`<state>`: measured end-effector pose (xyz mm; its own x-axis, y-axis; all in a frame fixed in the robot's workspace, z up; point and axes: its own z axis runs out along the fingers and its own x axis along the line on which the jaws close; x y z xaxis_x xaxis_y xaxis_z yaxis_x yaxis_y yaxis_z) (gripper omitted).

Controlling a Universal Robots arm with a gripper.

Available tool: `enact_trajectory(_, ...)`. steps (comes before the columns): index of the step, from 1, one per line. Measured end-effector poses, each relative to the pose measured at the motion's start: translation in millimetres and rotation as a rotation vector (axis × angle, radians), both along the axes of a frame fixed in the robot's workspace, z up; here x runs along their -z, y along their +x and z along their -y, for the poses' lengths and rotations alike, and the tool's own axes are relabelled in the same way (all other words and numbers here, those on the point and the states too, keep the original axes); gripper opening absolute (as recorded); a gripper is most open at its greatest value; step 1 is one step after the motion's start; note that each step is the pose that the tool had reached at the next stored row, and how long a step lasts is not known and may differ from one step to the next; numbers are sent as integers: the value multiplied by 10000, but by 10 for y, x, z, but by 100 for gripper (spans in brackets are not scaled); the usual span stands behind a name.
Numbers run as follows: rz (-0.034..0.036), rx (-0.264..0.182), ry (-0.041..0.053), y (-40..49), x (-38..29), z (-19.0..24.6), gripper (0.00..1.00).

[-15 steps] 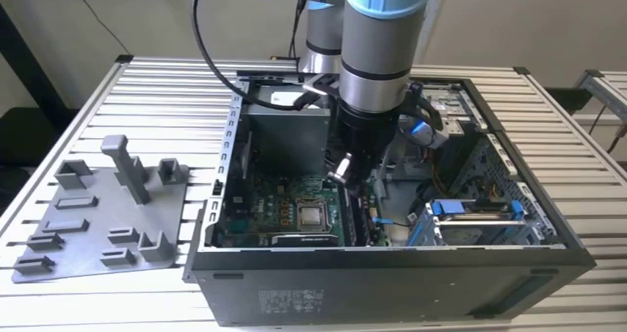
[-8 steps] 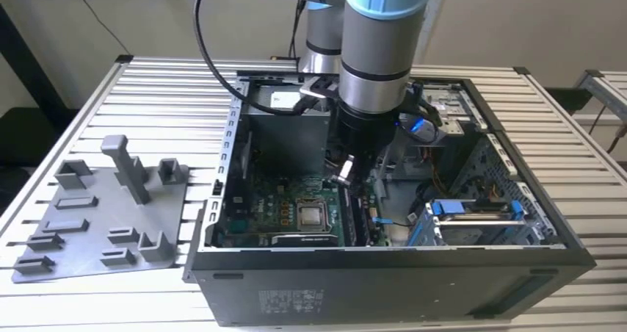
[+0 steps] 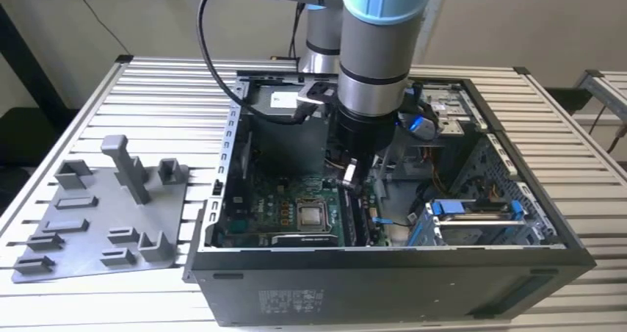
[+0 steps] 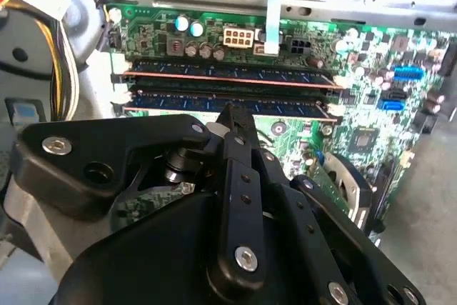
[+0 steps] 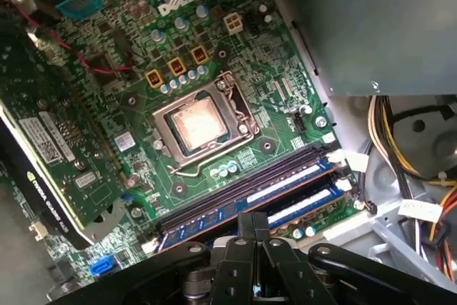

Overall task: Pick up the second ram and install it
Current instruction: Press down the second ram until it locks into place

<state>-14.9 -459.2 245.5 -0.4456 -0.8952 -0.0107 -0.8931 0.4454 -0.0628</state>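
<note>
**Arm Reaches Into Open Computer Case Above the Memory Slots**

Inside the open computer case, which lies on a slatted metal table, the arm's gripper hangs low over the green motherboard. Its two black fingers come together to a narrow tip in the second wrist view, pressed against each other with nothing between them, and the tip sits just above the memory slots.

Two long dark sticks lie side by side in those slots. The second ram is the stick nearer the gripper tip in the second wrist view; it lies flat along its slot, parallel to the other stick, with white latch clips at both ends. In the first wrist view the same pair runs diagonally across the board, the second ram showing a blue strip along its length, close to the gripper's tip.

Near the slots sits the square silver processor in its metal socket frame. On the exterior view's left, a grey fixture plate with upright posts rests on the table beside the case.
</note>
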Motion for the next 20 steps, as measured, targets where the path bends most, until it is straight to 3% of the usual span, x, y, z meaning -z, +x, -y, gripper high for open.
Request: enact_trajectory(20, -3, -2687, -2, -58, 92, 1, 11)
